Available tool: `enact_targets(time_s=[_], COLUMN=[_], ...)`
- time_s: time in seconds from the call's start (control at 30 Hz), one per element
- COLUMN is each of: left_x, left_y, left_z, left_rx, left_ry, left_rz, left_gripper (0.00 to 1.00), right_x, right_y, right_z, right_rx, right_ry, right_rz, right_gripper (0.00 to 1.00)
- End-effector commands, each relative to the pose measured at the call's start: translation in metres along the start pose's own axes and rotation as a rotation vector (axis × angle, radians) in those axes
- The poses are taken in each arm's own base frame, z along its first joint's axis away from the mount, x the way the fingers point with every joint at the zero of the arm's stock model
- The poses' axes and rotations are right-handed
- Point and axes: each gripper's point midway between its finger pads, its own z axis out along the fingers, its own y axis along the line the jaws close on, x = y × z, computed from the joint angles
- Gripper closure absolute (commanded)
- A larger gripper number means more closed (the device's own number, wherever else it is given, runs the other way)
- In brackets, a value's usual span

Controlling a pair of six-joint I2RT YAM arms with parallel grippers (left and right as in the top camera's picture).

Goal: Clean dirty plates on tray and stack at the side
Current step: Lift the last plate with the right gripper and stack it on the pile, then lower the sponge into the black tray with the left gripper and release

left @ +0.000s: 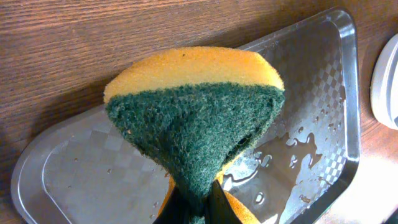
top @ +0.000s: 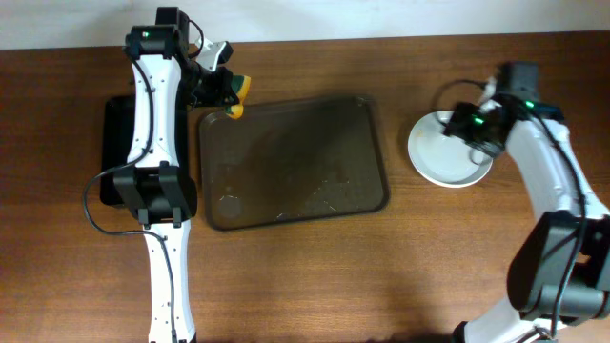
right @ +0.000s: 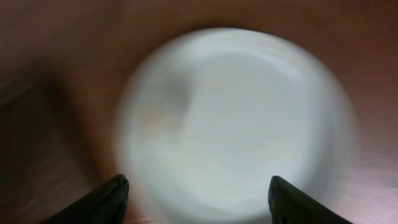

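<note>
The brown tray (top: 372, 152) lies at the table's middle with water drops on it and no plates; it also shows in the left wrist view (left: 323, 81). A white plate (top: 438, 162) rests on the table to the tray's right, at least one, and looks blurred in the right wrist view (right: 236, 118). My right gripper (right: 198, 199) is open and empty above that plate (top: 477, 124). My left gripper (left: 199, 208) is shut on a yellow and green sponge (left: 193, 118), held over the tray's far left corner (top: 232, 90).
A smaller black tray (top: 114, 124) lies left of the brown tray, partly under my left arm. A white plate edge (left: 385, 81) shows at the right of the left wrist view. Bare wooden table surrounds both trays.
</note>
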Motion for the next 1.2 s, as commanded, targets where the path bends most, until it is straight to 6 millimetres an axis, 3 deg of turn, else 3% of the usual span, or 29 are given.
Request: enact_targets(time_s=[0.0,0.03,0.07,0.17,0.23,0.3,0.37,0.47,0.53,0.57,0.6,0.9,1.07,1.13,1.17], left_x=[-0.005,-0.005,-0.005,-0.003,-0.007,-0.008,-0.008,-0.008,-0.008,-0.008,-0.008,-0.008,-0.008,-0.011,-0.012], left_y=[-0.010,-0.012,-0.013,-0.013,-0.006,-0.006,-0.006,-0.007,-0.007,-0.007,-0.007,-0.007,-0.007,-0.007,-0.009], left_z=[0.002,0.006,0.008,0.013,0.013,0.013,0.014,0.014,0.014,0.014,0.014,0.014,0.014,0.011,0.003], left_rx=[-0.013,-0.047,-0.065,-0.127,-0.186,-0.191,-0.190,-0.190,-0.190,-0.190,-0.190,-0.189,-0.190,-0.194,-0.195], left_ry=[-0.012,-0.005,0.001,0.017,-0.002,-0.005,-0.003,-0.003,-0.003,-0.003,-0.002,-0.003,-0.002,-0.017,-0.030], left_rz=[0.024,0.039,0.046,0.066,-0.018,-0.023,-0.022,-0.020,-0.020,-0.020,-0.020,-0.020,-0.020,-0.016,-0.014], left_gripper=[0.99,1.00,0.99,1.00,1.00,0.99,0.99,0.99,0.99,1.00,1.00,1.00,1.00,1.00,0.99], right_x=[0.014,0.031,0.040,0.067,0.085,0.090,0.089,0.086,0.091,0.092,0.093,0.115,0.103,0.083,0.069], right_y=[0.093,0.113,0.119,0.126,0.124,0.118,0.100,0.096,0.094,0.093,0.092,0.078,0.086,0.092,0.097], right_z=[-0.006,0.012,0.023,0.059,0.079,0.089,0.100,0.103,0.105,0.104,0.104,0.097,0.101,0.089,0.077], right_rx=[-0.158,-0.155,-0.154,-0.151,-0.142,-0.124,-0.024,0.007,0.011,0.013,0.017,0.107,0.063,0.049,0.042], right_ry=[-0.025,0.010,0.037,0.125,0.190,0.214,0.210,0.195,0.216,0.221,0.226,0.313,0.267,0.245,0.227], right_rz=[-0.320,-0.380,-0.397,-0.426,-0.431,-0.425,-0.412,-0.415,-0.415,-0.407,-0.393,-0.062,-0.176,-0.226,-0.238], right_gripper=[0.39,0.46,0.48,0.53,0.58,0.59,0.59,0.60,0.76,0.91,0.96,0.96,0.95,0.55,0.49])
